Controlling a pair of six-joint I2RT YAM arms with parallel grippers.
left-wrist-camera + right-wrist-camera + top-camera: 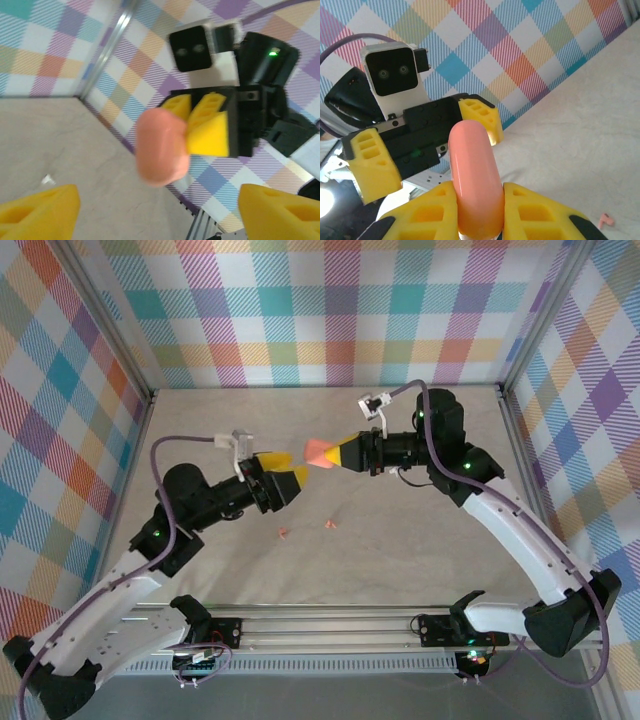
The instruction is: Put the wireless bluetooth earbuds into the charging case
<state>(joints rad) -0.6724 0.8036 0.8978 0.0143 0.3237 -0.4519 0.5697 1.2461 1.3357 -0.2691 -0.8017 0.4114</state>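
R gripper (347, 451) clamped on salmon-pink charging case (322, 452), mid-air btwn arms. L gripper (287, 468) fingers wide apart, empty, just beside it. Pink earbuds (283, 533) lie on table (400, 570). Case prob. light, smooth, slick: grip its flat sides. Buds tiny: pinch gently.

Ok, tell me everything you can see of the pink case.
The pink case is a smooth, glossy salmon-pink pebble, plastic by its look, with no seam I can make out. It is off the table, clamped by one end in the right gripper, its free end pointing at the open left gripper, which does not touch it.
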